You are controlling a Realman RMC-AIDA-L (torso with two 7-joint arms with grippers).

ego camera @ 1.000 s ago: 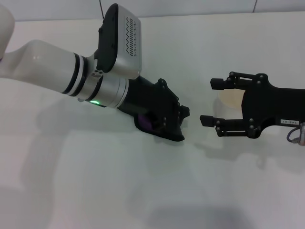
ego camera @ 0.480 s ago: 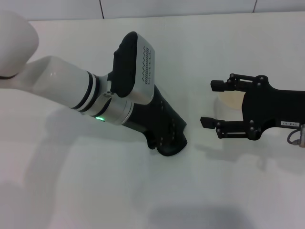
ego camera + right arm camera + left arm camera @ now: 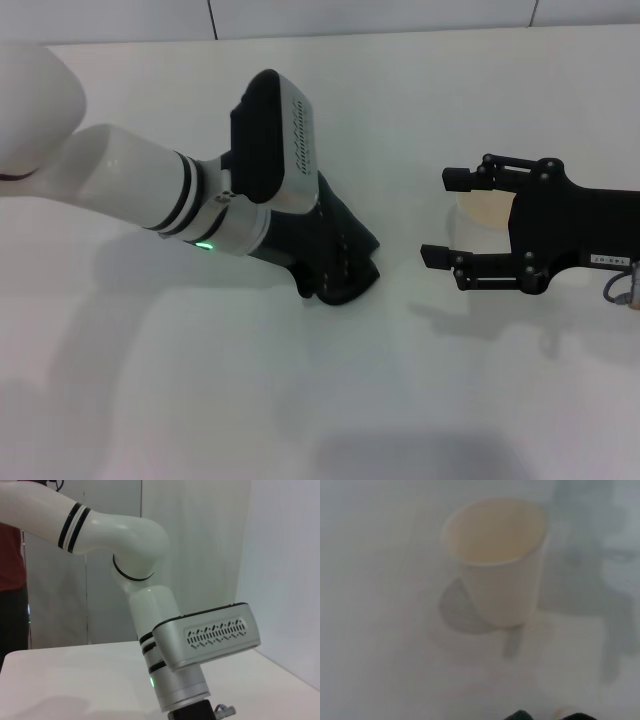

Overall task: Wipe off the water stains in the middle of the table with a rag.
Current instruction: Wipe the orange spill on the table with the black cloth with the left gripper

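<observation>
Left gripper down low on the table, near its middle, black body pressed toward the surface; fingers hidden beneath the wrist housing, so whether spread or closed cannot be told. Rag not clearly separable from the black gripper here, possibly the dark mass at its tip. No orange-red blot to be made out around it. Just beyond that tip, in the left wrist view, a whitish cup standing upright on the white surface, casting a grey shadow.

Right gripper level above the table at the right, well apart from the left one, fingers spread wide and holding nothing. Same cup partly visible between and behind those fingers. Left arm filling the right wrist view.
</observation>
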